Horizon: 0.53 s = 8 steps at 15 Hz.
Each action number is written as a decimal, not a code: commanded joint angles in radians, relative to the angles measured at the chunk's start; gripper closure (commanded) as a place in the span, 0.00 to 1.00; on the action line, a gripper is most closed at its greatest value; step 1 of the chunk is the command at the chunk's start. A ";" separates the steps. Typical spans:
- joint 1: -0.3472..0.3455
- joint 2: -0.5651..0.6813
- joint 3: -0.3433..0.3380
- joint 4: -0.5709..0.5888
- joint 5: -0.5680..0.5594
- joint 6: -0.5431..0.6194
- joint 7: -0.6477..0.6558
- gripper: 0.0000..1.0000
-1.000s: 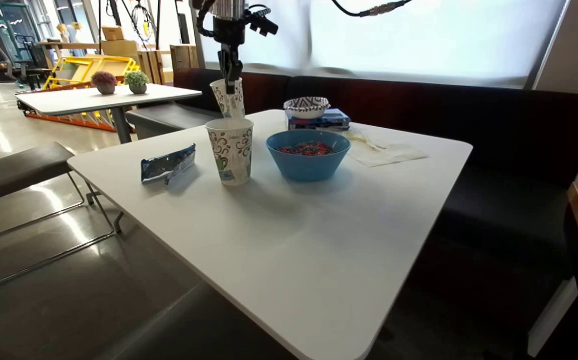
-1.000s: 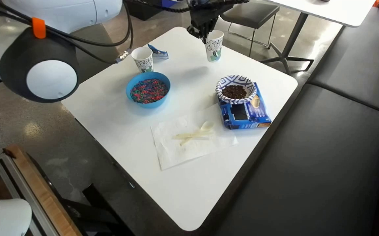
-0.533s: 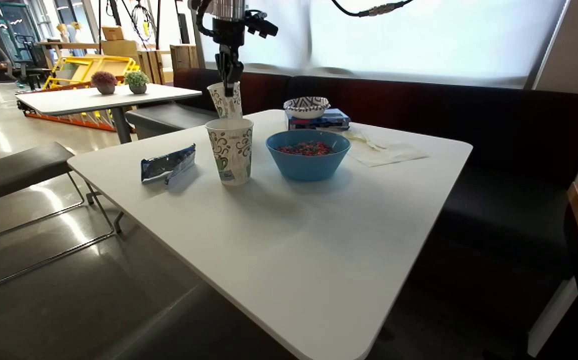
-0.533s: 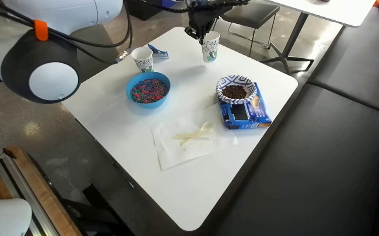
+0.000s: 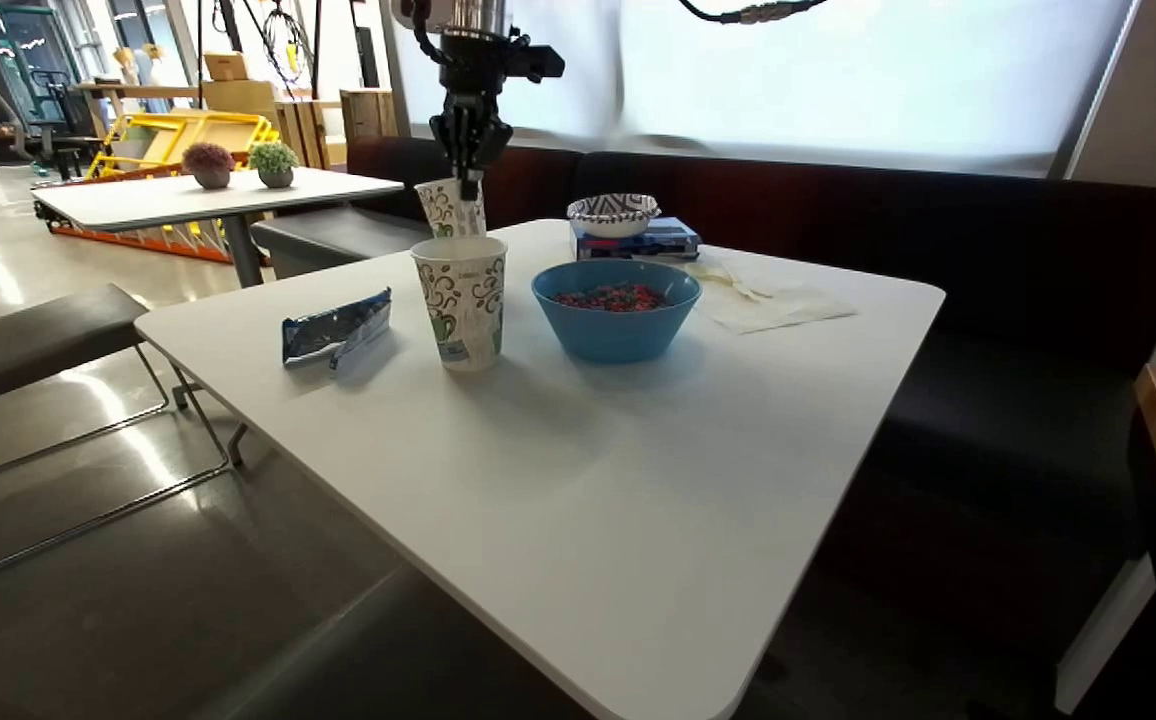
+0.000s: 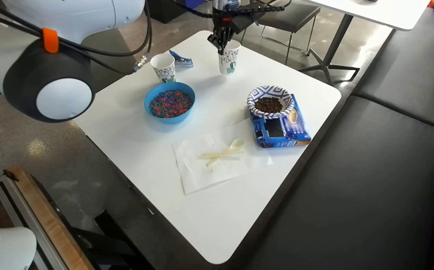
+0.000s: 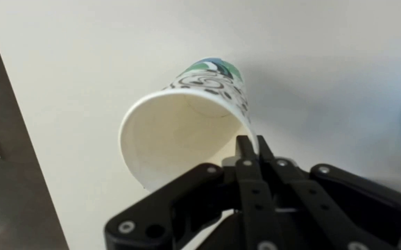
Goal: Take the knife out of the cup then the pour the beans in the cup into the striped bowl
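Task cup: white paper cup (image 7: 186,128), dk scroll & green print. Rim pinched btwn black jaws, one tip inside the wall, one outside; jaws point down in both exterior views. Mouth faces cam in wrist view, pale interior showing. Cup is at/over white round-cornered surface (image 6: 217,225), toward edge facing a 2nd white table (image 5: 338,186); base touching or not, can't tell.

Small round striped bowl (image 6: 269,91), white w/ dk-blue stripes, dk brown beans (image 6: 268,105) inside. Sits on flat blue cardboard box (image 6: 294,131), nr edge along black padded bench (image 6: 374,180), toward the 2nd-table corner.

Large plain bright-blue bowl (image 5: 618,338), red/blue/green pcs (image 6: 170,104) inside, toward edge opp. bench. Just beside it, upright: another paper cup (image 5: 463,310), similar print. Past that, toward the corner: shiny blue folded wrapper (image 5: 338,330).

Flat white paper sheet (image 6: 194,176) toward bench-side edge; on it a pale spoon (image 6: 237,144) crossed w/ a slim pale utensil (image 6: 207,155), type unclear.

Bkgd, on 2nd table: maroon potted plant (image 5: 208,165), green potted plant (image 5: 273,163).
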 commanded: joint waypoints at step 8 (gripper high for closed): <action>-0.006 -0.011 0.031 -0.004 0.039 -0.189 -0.508 0.99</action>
